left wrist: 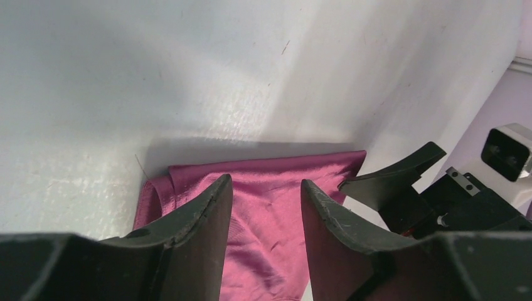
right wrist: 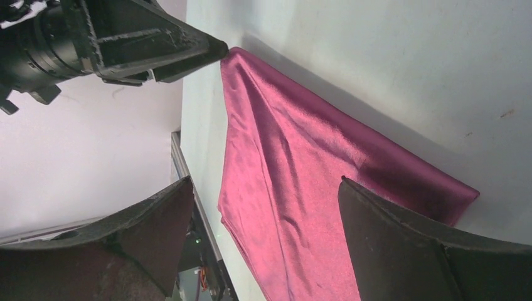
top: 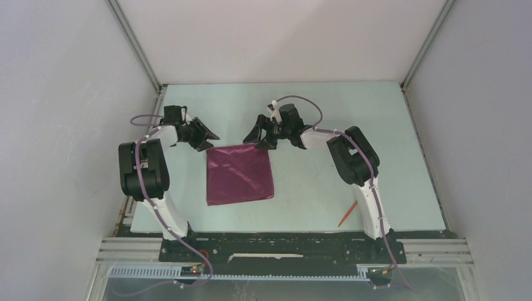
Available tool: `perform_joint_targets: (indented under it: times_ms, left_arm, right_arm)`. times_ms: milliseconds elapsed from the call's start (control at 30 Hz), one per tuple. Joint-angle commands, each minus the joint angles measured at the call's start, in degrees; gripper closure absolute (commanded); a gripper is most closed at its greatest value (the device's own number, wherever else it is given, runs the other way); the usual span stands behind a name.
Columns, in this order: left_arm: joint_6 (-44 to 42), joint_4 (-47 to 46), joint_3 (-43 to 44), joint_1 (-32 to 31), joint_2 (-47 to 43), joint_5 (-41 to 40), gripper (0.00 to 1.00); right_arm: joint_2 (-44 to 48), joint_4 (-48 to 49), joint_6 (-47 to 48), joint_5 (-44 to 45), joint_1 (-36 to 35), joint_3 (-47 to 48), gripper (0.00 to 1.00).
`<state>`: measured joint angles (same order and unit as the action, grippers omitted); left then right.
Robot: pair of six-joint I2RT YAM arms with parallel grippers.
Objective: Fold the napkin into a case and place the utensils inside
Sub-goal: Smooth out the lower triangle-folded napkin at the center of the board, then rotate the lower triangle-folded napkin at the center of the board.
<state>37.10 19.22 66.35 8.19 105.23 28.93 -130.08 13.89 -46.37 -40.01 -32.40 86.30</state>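
Jaws of the left gripper (top: 207, 139) and right gripper (top: 260, 140) stand released, grasping nothing, at the far corners of the napkin (top: 239, 174), flat on the desk (top: 313, 106); an orange utensil (top: 347, 214), perhaps the stick, lies by the right arm (top: 371, 202).

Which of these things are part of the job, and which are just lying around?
Part of the job: purple napkin; left gripper and right gripper, at the napkin's far corners.
Not part: the table itself; orange-red utensil beside the right arm's base; purple cables on the arms.
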Motion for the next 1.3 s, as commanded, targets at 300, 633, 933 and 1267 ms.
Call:
perform_joint_targets:
  times_ms: [300,633,933,1267]
  left_arm:
    - [-2.7,5.8,0.6,3.2,2.2,-5.1,0.46]
    - [-5.8,10.3,3.0,0.6,-5.0,-6.2,0.42]
    - [-7.8,10.5,-6.1,-4.7,-22.3,-7.9,0.39]
    - [-10.8,12.2,-12.1,-11.1,-30.8,-8.3,0.37]
  right_arm:
    - [-0.1,-2.4,1.6,-0.6,2.0,1.3,0.02]
    - [19.4,-32.2,15.2,10.7,0.4,-4.4,0.0]
    - [30.9,-25.1,9.4,8.3,-2.7,-26.5,0.09]
    - [28.0,-16.2,5.8,4.8,-6.5,-32.6,0.29]
